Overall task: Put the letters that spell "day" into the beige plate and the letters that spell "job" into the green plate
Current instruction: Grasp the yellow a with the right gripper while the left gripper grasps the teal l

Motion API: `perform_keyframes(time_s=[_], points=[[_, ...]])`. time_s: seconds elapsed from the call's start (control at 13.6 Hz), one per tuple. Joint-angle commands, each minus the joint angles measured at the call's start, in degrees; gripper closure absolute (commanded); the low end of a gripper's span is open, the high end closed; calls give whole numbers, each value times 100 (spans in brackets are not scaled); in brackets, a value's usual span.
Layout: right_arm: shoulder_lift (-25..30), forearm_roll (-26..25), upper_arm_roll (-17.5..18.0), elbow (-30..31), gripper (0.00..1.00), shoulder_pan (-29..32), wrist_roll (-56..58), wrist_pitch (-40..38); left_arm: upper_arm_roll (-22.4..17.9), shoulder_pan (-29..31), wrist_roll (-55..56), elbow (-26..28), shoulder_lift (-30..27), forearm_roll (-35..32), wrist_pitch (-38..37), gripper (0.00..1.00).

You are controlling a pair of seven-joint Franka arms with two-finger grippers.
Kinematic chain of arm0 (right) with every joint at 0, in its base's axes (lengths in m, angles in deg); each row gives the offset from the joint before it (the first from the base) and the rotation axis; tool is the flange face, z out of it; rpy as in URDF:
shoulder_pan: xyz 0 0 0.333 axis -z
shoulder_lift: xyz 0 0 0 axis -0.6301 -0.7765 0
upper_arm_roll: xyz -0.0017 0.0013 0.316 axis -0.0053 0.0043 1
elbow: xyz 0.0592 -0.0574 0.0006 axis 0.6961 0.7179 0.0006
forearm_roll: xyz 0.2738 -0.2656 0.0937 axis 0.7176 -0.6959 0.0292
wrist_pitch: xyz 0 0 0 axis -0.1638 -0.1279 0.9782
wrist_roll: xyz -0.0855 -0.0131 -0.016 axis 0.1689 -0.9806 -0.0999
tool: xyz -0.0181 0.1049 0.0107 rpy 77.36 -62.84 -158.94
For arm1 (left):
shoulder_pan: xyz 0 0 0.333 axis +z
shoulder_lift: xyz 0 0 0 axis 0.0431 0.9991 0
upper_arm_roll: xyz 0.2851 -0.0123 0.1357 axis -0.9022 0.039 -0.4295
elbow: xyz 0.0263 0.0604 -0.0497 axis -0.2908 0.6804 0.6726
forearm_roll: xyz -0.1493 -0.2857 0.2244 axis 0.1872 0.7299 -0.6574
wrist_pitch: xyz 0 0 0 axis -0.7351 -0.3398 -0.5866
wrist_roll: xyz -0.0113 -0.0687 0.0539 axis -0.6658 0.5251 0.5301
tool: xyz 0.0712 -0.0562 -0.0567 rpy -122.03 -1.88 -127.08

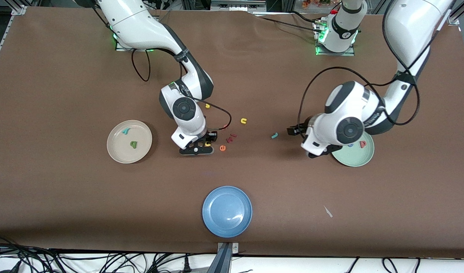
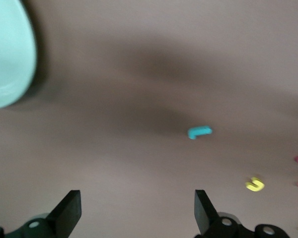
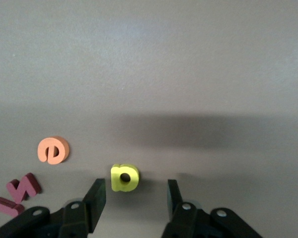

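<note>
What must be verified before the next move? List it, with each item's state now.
1. Yellow a sits between the right gripper fingers: ok.
2. Yellow a gripped: not ok, jaws open.
3. Teal y and green d in the beige plate: ok.
4. Pink b and blue o, partly hidden, in the green plate: ok.
5. Teal j in the green plate: not ok, it lies on the table.
6. Left gripper open, empty, over the table beside the green plate: ok.
</note>
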Motion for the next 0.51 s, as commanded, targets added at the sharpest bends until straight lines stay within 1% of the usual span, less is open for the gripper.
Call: perform_keyframes(time_s=[0.0, 0.15, 0.29, 0.37, 0.44], points=[[-157, -78, 21, 16, 42, -27, -135, 269, -87, -302, 191, -253, 349, -165, -55, 0], [-174, -95, 21, 16, 42, -27, -126, 304, -123, -434, 278, -305, 525, -148, 68, 1], [-218, -122, 21, 16, 55, -54, -135, 374, -236, -654, 331, -244, 551, -226, 707, 1], [-245, -122, 21, 16, 63, -54, -135, 384, -324, -768, 375, -209, 595, -383, 1111, 1], [-236, -113, 21, 16, 77, -54, -126, 375, -334, -812, 410, -113, 639, -455, 1463, 1]])
